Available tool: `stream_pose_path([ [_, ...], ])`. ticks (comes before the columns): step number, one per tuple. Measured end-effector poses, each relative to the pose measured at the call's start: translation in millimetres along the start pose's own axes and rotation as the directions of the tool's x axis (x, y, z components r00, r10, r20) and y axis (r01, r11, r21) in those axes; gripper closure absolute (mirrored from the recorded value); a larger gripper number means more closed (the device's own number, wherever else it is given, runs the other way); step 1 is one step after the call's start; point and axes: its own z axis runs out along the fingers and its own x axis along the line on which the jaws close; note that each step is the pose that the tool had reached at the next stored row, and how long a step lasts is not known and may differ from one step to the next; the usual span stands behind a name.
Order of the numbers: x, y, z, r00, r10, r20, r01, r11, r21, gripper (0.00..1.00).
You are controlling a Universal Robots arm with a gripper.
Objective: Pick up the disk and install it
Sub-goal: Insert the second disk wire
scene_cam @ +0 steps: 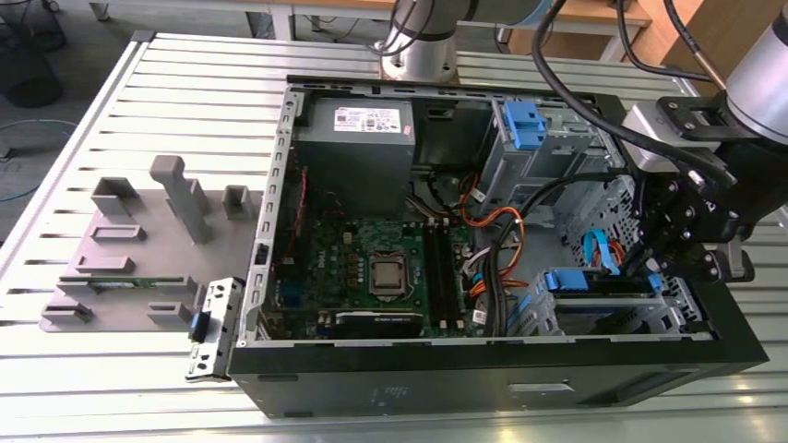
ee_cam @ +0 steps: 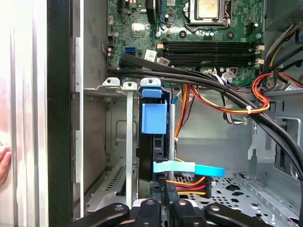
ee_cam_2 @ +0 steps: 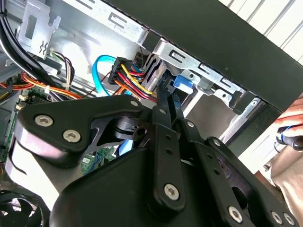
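We see an open computer case lying on a slatted table, with a fixture block right beside it at nine o'clock in the exterior view. Inside the case, the power supply sits at twelve o'clock from the motherboard, and the drive cage lies at three o'clock from the motherboard. The gripper hangs over the cage, just above the disk seated edge-on in its slot.
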Motion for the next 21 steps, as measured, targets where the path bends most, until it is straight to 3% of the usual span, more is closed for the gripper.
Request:
stream_pose_path([
  [18, 0.8, 0.2, 0.1, 1.0, 0.001, -0.0009, -0.001, 1.0, 0.0022, 0.84],
  [21, 0.9, 1.1, 0.6, 1.0, 0.001, -0.0009, -0.001, 1.0, 0.0086, 0.84],
])
